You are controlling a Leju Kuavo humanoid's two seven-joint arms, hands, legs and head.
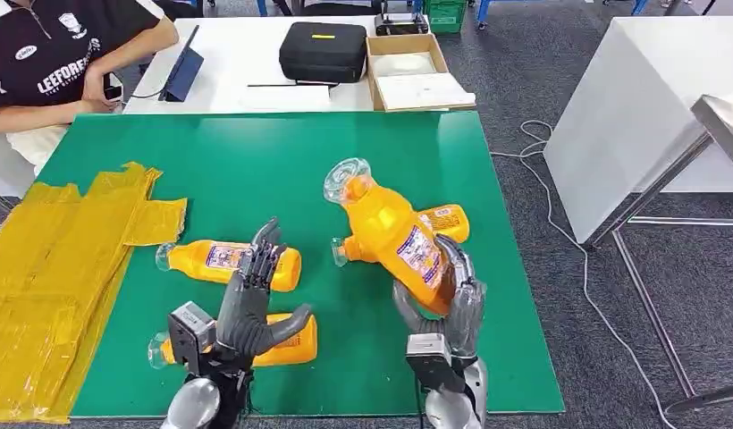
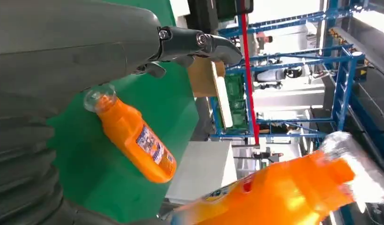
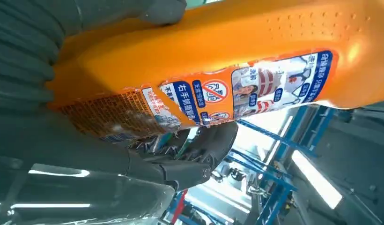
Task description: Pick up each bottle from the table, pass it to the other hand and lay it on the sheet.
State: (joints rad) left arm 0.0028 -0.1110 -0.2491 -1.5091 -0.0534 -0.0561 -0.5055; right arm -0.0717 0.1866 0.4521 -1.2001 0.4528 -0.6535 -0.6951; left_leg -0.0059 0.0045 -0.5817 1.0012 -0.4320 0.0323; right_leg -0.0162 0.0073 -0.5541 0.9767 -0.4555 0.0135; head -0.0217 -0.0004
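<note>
Even, bright indoor light falls from overhead across the head view; the green desk [image 1: 256,161] shows soft, faint shadows under the things on it. That picture is sharp at the middle and slightly softer toward the corners. In the left wrist view the near orange bottle [image 2: 284,197] is blurred and washed by glare. In the right wrist view ceiling strip lights blow out white, and the grey hand [image 3: 63,154] carries streaked reflections.
</note>
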